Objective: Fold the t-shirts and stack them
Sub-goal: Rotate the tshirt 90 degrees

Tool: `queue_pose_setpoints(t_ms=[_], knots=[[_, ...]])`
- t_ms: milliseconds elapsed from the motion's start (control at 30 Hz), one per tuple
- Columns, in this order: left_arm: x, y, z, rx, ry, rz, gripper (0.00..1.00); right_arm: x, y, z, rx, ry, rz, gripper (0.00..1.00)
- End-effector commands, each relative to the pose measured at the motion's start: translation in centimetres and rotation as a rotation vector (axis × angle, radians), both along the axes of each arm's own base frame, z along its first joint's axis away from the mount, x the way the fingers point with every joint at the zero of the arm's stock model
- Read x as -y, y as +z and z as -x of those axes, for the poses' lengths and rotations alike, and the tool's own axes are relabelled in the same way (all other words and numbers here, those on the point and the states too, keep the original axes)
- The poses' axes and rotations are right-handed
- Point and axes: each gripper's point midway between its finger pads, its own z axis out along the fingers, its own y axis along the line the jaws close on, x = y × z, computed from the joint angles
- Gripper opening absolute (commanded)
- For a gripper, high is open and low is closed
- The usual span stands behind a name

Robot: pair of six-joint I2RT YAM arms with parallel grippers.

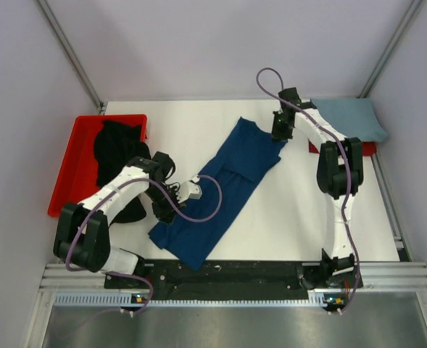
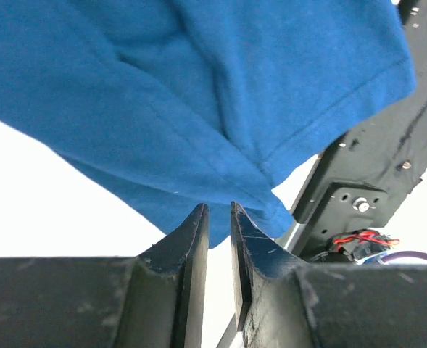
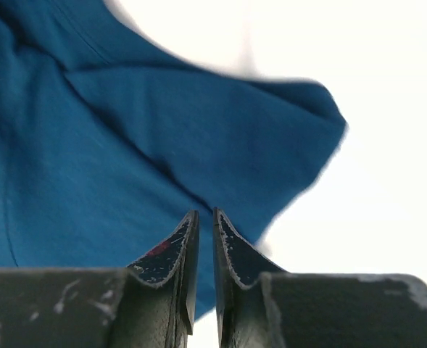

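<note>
The dark navy blue t-shirt point(image 1: 227, 188) lies stretched out diagonally across the middle of the white table; no white print shows. My left gripper point(image 1: 167, 216) is at its near left edge. In the left wrist view the jaws point(image 2: 219, 210) are nearly closed, empty above the hem of the shirt point(image 2: 220, 87). My right gripper point(image 1: 279, 136) is at the shirt's far right corner. Its jaws point(image 3: 205, 214) are nearly closed, empty, above the cloth point(image 3: 126, 145). The black t-shirt point(image 1: 115, 148) lies bunched in the red tray point(image 1: 68, 167), partly spilling over its near edge. The pale grey-blue t-shirt point(image 1: 347, 117) lies folded at the back right.
A red edge point(image 1: 367, 149) shows under the folded pale shirt. The black front rail point(image 1: 227, 272) runs along the near table edge, and it also shows in the left wrist view point(image 2: 365, 167). Grey walls and frame posts enclose the table.
</note>
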Motion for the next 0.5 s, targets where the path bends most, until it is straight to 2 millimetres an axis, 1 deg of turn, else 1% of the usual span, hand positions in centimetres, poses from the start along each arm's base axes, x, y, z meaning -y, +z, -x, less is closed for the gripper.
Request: queue_pose_setpoints(t_ms=[0, 33, 100, 133, 200, 267, 333, 367, 400, 433, 467], knots=[[-0.7, -0.2, -3.7, 0.101, 0.062, -0.036, 0.23, 3.3, 0.7, 2.9, -0.051, -0.082, 0.009, 0.13], [-1.2, -0.7, -4.7, 0.124, 0.087, -0.065, 0.22, 3.3, -0.3, 3.3, -0.080, -0.092, -0.009, 0.13], [-2.4, -1.8, -5.8, 0.132, 0.128, -0.135, 0.22, 3.2, -2.2, 3.7, -0.132, -0.111, -0.028, 0.13], [-2.9, -2.3, -6.1, 0.120, 0.147, -0.167, 0.22, 3.1, -3.1, 3.7, -0.151, -0.113, -0.044, 0.13], [-3.8, -3.6, -6.0, 0.095, 0.161, -0.219, 0.22, 2.5, -4.3, 3.2, -0.180, -0.113, -0.082, 0.13], [-4.2, -4.8, -5.3, 0.061, 0.160, -0.248, 0.22, 2.0, -6.3, 2.2, -0.212, -0.124, -0.117, 0.13], [-3.1, -5.4, -4.0, 0.003, 0.134, -0.216, 0.22, 1.4, -7.0, 0.6, -0.212, -0.136, -0.172, 0.14], [-2.2, -5.5, -3.5, -0.016, 0.116, -0.188, 0.22, 1.1, -6.7, -0.8, -0.193, -0.141, -0.201, 0.14], [-1.0, -5.5, -3.0, -0.027, 0.084, -0.159, 0.23, 0.5, -5.8, -2.9, -0.149, -0.140, -0.239, 0.13], [0.2, -5.4, -2.4, -0.039, 0.051, -0.133, 0.23, 0.1, -5.8, -4.2, -0.129, -0.144, -0.266, 0.13], [1.7, -5.3, -1.9, -0.048, 0.006, -0.098, 0.23, -0.5, -4.9, -6.1, -0.080, -0.147, -0.306, 0.14]])
